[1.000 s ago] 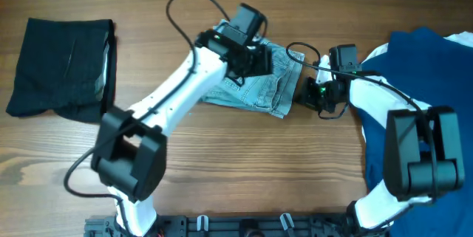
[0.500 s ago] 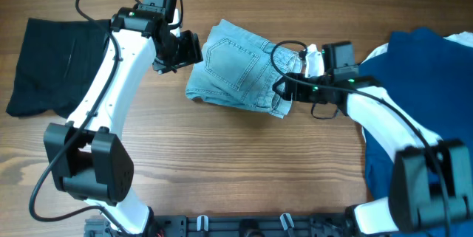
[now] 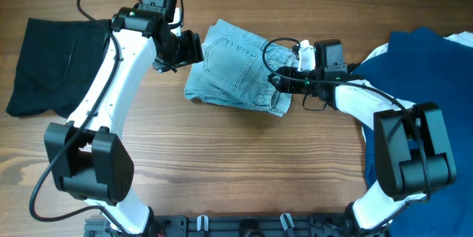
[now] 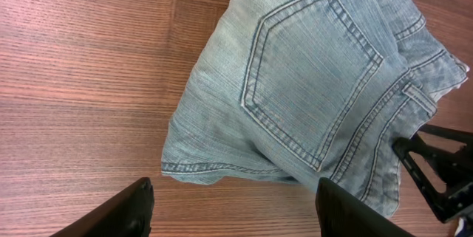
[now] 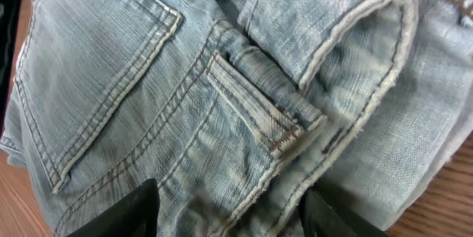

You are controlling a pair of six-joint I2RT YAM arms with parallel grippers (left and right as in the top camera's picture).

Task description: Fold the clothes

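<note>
Faded light-blue jeans (image 3: 233,63), folded into a small bundle with a back pocket up, lie in the table's middle. My left gripper (image 3: 191,48) hovers just off their left edge. It is open, with only bare wood between its fingers (image 4: 126,211), and the jeans (image 4: 310,82) lie ahead of it. My right gripper (image 3: 279,80) sits over the bundle's right edge. Its jaws stand open and wide, astride the waistband and belt loop of the jeans (image 5: 148,82), and denim fills the gap at the right gripper (image 5: 229,218).
A folded black garment (image 3: 63,63) lies at the far left. A navy garment (image 3: 421,74) with a white one (image 3: 460,41) beside it covers the right end of the table, under the right arm. Black cables loop above both wrists.
My left arm has swung left, off the jeans to their left edge. My right gripper has opened and moved left onto the bundle's right edge. The jeans now lie uncovered.
</note>
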